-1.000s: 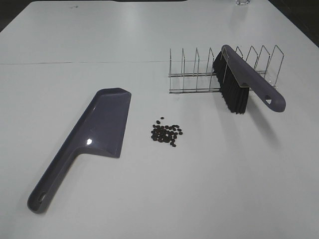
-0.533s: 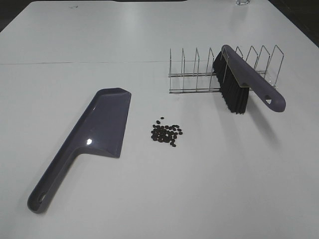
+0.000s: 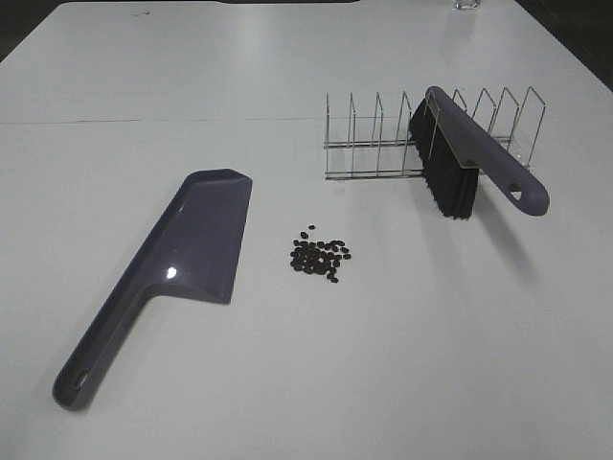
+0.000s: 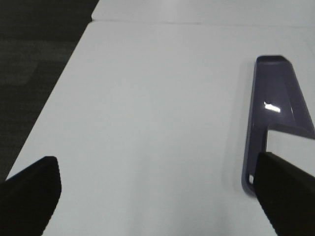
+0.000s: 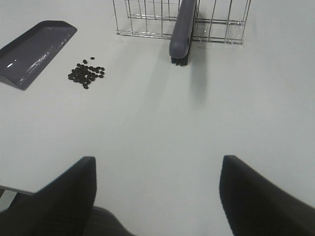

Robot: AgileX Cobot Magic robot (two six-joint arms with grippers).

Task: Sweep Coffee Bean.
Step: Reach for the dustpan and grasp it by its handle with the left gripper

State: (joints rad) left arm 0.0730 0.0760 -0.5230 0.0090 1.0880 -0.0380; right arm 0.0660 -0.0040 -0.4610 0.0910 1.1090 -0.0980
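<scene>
The coffee beans lie in a small dark cluster on the white table. To their left lies a purple dustpan, its handle toward the near edge. A purple brush with black bristles leans in a wire rack behind the beans to the right. Neither arm shows in the exterior high view. My left gripper is open and empty, with the dustpan just beyond one finger. My right gripper is open and empty, well short of the beans and brush.
A seam crosses the white table behind the dustpan. A clear glass object stands at the far edge. In the left wrist view the table's edge drops to dark floor.
</scene>
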